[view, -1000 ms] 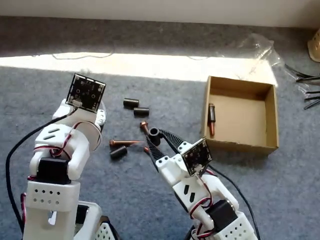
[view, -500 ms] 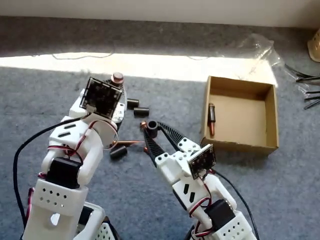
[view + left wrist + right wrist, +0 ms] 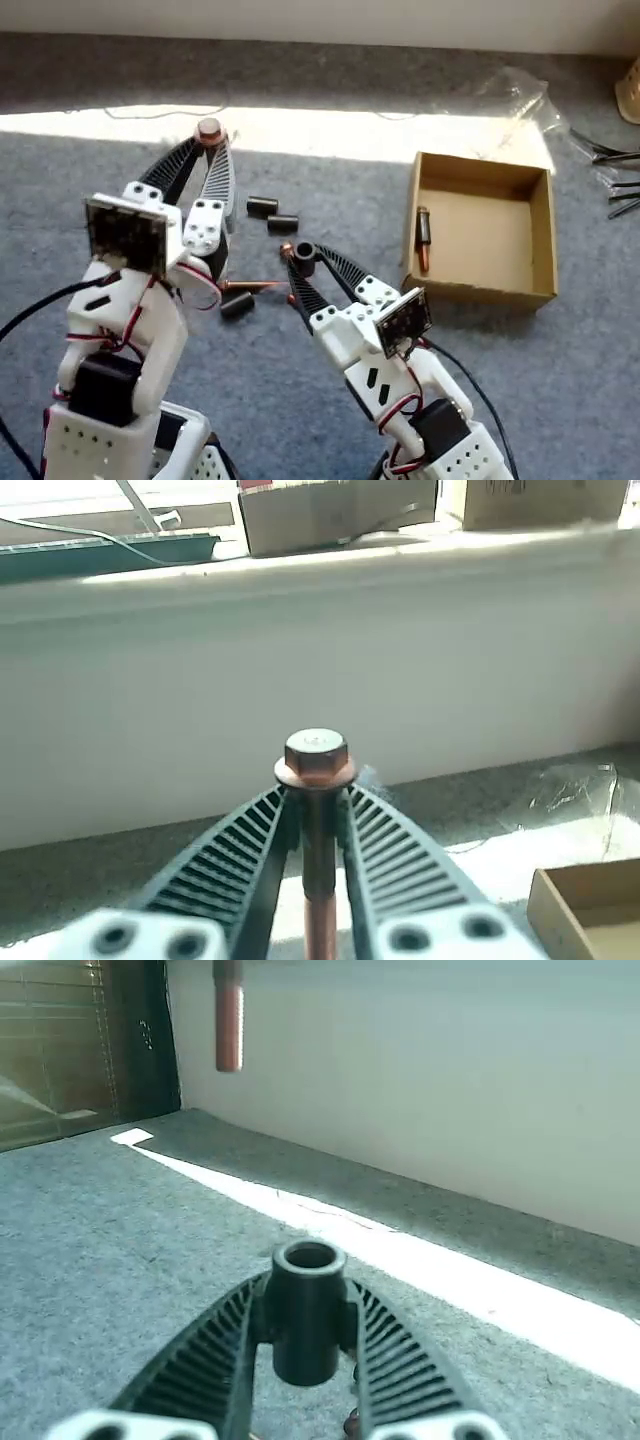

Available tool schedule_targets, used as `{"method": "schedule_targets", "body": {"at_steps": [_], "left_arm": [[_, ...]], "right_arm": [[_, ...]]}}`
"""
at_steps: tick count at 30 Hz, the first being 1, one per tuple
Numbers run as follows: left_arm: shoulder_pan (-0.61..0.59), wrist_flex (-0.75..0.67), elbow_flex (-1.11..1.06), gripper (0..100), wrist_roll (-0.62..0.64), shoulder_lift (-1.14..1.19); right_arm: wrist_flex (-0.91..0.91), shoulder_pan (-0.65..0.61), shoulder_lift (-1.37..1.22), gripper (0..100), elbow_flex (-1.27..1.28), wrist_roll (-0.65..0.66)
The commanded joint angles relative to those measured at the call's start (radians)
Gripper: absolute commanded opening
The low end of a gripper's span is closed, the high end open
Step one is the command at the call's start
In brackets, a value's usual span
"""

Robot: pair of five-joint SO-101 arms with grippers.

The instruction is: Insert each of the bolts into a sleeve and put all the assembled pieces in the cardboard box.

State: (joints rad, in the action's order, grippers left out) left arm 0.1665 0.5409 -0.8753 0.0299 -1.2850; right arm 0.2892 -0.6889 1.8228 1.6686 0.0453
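My left gripper [image 3: 207,140] [image 3: 316,805] is raised over the carpet and shut on a copper bolt [image 3: 317,830] that stands upright, hex head [image 3: 209,130] on top. Its lower shaft [image 3: 229,1022] hangs in the right wrist view. My right gripper [image 3: 305,262] [image 3: 305,1322] is shut on a black sleeve [image 3: 305,1305], held upright with its bore open upward [image 3: 306,264]. On the carpet lie two more sleeves [image 3: 262,207] [image 3: 282,223], another sleeve [image 3: 236,304], and a bolt [image 3: 250,286]. The cardboard box [image 3: 483,292] at right holds one assembled piece [image 3: 423,236].
Another bolt head [image 3: 287,249] shows just beside the right gripper. Crumpled clear plastic [image 3: 520,95] lies behind the box, and black cable ties [image 3: 615,185] sit at the far right edge. A sunlit strip crosses the carpet behind the parts.
The left arm has lifted and swung its gripper up and back with the bolt, turning it upright. The right gripper has shifted slightly with the sleeve and now holds still.
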Motion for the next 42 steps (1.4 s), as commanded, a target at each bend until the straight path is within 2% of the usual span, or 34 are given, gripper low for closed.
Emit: {"method": "schedule_targets", "body": {"at_steps": [1,5,13,20,28,42], "left_arm": [[0.025,-0.026,-0.041,1,0.143,-0.142],[0.033,-0.026,-0.084,1,0.199,-0.188],[0.197,-0.055,-0.111,1,0.218,-0.186],[0.206,-0.086,-0.131,1,0.219,-0.186],[0.275,0.029,-0.134,1,0.219,-0.196],[0.282,0.086,-0.134,1,0.222,-0.197]], "right_arm": [[0.001,-0.012,0.01,0.4,0.105,-0.009],[0.001,-0.012,0.004,0.4,0.105,-0.005],[0.041,-0.068,0.01,0.4,0.105,-0.002],[0.042,-0.073,0.01,0.4,0.105,-0.002],[0.044,-0.071,0.004,0.4,0.105,-0.002],[0.044,-0.071,0.004,0.4,0.105,0.0]]}}
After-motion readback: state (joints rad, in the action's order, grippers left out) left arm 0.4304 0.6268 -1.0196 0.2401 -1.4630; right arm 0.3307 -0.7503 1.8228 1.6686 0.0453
